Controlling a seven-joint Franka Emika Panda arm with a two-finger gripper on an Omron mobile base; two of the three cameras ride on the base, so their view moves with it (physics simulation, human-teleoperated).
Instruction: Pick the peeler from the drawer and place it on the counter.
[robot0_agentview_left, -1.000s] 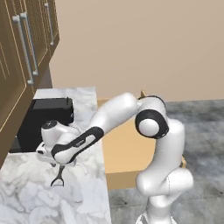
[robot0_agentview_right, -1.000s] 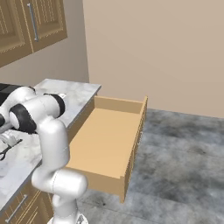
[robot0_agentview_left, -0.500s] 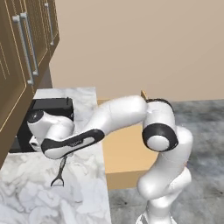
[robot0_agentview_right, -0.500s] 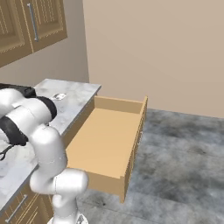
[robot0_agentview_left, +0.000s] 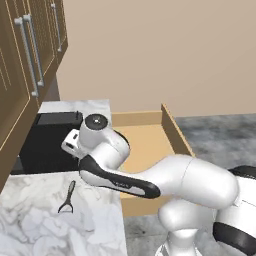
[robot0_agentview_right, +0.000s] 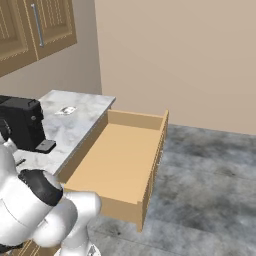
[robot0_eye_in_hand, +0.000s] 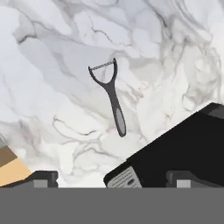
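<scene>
Peeler (robot0_eye_in_hand: 110, 93) lies flat on the marble surface (robot0_eye_in_hand: 52, 52), beside the coffee machine (robot0_eye_in_hand: 183, 144), clear of the drawer (robot0_agentview_right: 120, 155). Gripper (robot0_eye_in_hand: 111, 179) is released, holding nothing. Expect it light, stiff, slick; if you regrasp, pinch mid-handle, not the forked head.

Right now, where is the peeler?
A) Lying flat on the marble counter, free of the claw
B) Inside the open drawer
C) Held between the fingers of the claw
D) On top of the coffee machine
A: the peeler lies alone on the veined counter, next to the black machine, and the drawer shows only its bare bottom.
</scene>
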